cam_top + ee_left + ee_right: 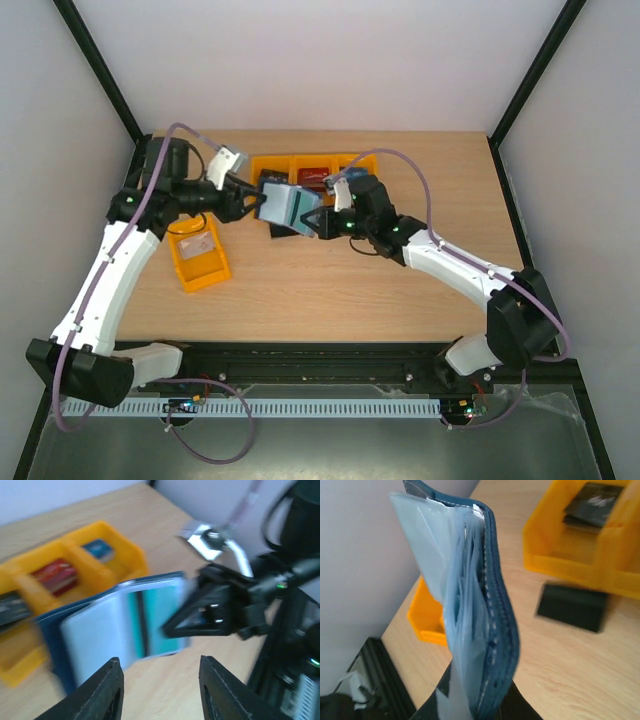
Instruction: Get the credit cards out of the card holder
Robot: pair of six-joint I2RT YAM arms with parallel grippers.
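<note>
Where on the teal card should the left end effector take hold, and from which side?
Probably its flat faces, pinched at an edge away from the right end effector, which clamps the card holder beside the teal card. The card faces the open left end effector flat-on, so it should come in edge-on from its own side. Blur hides any protruding edge.
</note>
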